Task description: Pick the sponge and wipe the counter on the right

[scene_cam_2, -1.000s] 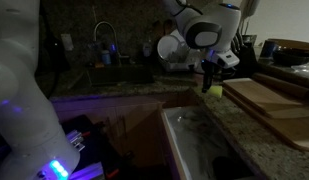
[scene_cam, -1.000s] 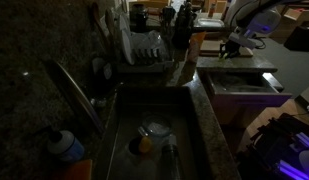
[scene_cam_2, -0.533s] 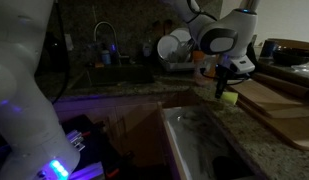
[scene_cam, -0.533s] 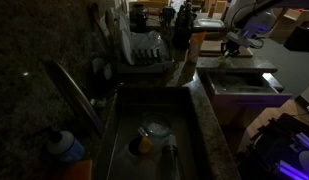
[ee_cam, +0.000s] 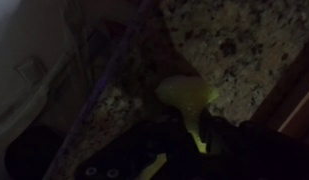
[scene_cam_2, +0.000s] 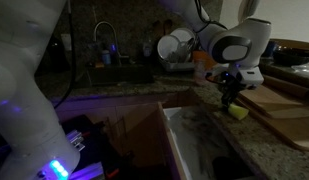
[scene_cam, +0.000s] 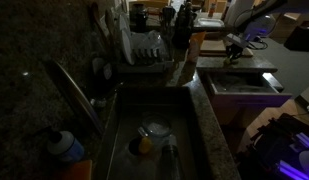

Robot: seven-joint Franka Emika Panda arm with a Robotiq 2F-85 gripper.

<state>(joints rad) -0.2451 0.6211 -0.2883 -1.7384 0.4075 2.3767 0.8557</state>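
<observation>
The scene is dark. My gripper [scene_cam_2: 231,100] is shut on a yellow-green sponge [scene_cam_2: 238,112] and presses it on the speckled granite counter [scene_cam_2: 219,125], next to the wooden cutting boards [scene_cam_2: 279,103]. In the wrist view the sponge [ee_cam: 186,96] shows pale yellow between my dark fingers [ee_cam: 184,135], resting on the granite [ee_cam: 234,50]. In an exterior view the gripper [scene_cam: 234,47] is at the far right over the counter [scene_cam: 234,68].
A sink [scene_cam: 154,130] holds a dish and a small orange item. A dish rack with plates [scene_cam: 144,50] stands behind it. A faucet [scene_cam_2: 102,40] is at the back. An open white drawer or dishwasher [scene_cam_2: 184,140] sits below the counter edge.
My gripper has carried the sponge rightward along the counter, toward the cutting boards, and a little lower.
</observation>
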